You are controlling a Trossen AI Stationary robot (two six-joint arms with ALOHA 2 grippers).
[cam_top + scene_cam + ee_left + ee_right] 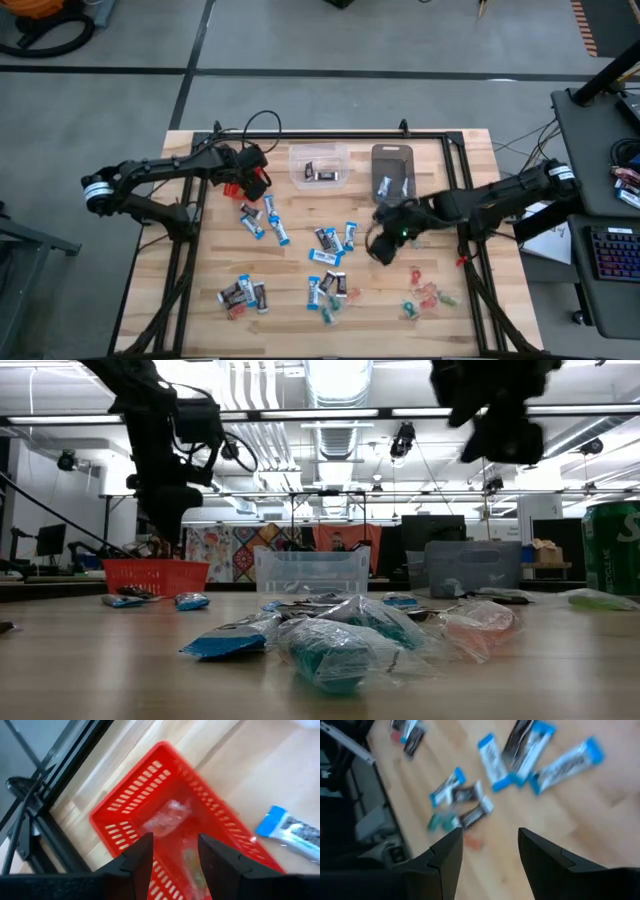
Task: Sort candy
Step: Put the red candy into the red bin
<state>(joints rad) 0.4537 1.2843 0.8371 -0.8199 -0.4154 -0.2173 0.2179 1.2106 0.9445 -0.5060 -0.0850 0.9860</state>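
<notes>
Teal-wrapped candy (335, 650) nearest low camera, with blue-and-white candy (278, 231) and dark candy (325, 240) scattered mid-table, red and green ones (428, 297) at 5 o'clock. Risk: my right gripper (382, 248) descending onto overlapped pile, pinching two kinds at once. Left gripper (172, 851) over red bin (131, 802) at 10 o'clock; sweets already inside. Both pairs of fingers spread apart, empty, touching nothing.

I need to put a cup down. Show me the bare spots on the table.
Bare wood lies along the table's left edge below the red bin, and at the front right corner past the red and green sweets. The middle is crowded with candy, with the right gripper above it. The left gripper hangs over the red bin.
</notes>
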